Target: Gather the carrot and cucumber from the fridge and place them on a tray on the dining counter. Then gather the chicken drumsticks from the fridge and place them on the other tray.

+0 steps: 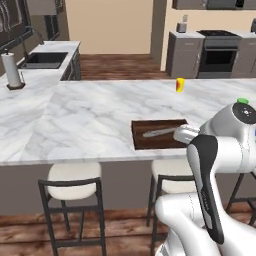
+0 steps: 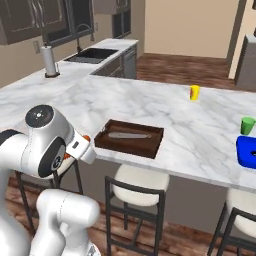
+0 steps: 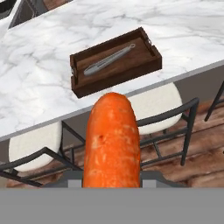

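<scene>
Gripper (image 3: 112, 183) clamped on the carrot (image 3: 112, 140): thick orange root, rough mottled skin, rounded tip pointing out ahead of the gripper. In the right base view a bit of orange shows at the arm's wrist, off the worktop's near edge and above the stools. Three stools (image 1: 74, 181) with cream padded seats and thin dark metal frames stand tucked under the near edge. On the white marble-veined worktop (image 1: 85, 120), just inside the near edge, a dark wooden tray (image 3: 116, 61), rectangular with low walls and end handles. Grey metal tongs (image 3: 109, 60) lie lengthwise in it. Carrot is short of the tray and lower, not touching. Farther in, a small yellow cup (image 2: 194, 92). At the right end, a green cup (image 2: 247, 125) and a blue tray (image 2: 248, 152). Far left corner: paper towel roll (image 1: 12, 71) upright, black sink (image 1: 44, 60) behind.
</scene>
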Tool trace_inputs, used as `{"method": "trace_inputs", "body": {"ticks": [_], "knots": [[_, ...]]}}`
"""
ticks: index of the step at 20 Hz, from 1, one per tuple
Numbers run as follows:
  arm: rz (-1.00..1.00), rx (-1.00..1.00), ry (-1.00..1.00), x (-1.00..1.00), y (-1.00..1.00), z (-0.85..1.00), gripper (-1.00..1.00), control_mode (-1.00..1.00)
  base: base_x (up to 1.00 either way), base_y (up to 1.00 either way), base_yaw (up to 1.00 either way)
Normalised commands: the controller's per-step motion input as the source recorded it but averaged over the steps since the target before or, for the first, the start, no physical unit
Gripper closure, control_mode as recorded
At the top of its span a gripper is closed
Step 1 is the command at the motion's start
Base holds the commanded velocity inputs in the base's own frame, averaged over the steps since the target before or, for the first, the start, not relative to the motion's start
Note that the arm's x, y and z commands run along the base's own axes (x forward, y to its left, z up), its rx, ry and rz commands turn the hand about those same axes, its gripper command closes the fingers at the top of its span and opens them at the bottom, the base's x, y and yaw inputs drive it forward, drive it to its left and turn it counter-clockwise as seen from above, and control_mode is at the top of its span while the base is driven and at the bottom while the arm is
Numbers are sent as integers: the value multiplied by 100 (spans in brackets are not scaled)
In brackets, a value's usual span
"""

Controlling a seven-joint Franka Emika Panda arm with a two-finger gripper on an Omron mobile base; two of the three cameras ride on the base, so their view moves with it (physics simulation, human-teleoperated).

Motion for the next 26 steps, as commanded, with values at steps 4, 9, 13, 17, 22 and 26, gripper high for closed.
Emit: {"method": "trace_inputs", "body": {"ticks": [4, 9, 13, 17, 22, 26], "knots": [[0, 0, 0, 0, 0, 0, 100, 100, 35, 34, -21], [0, 0, 0, 0, 0, 0, 100, 100, 32, 32, -19], [0, 0, 0, 0, 0, 0, 100, 100, 33, 32, -19], [-5, -3, 1, 9, 8, 2, 100, -100, 25, 22, -14], [-18, -8, 8, 50, 20, 3, 100, -100, 0, 0, 0], [-12, -3, 8, 54, 5, 0, 100, -100, 0, 0, 0]]}}
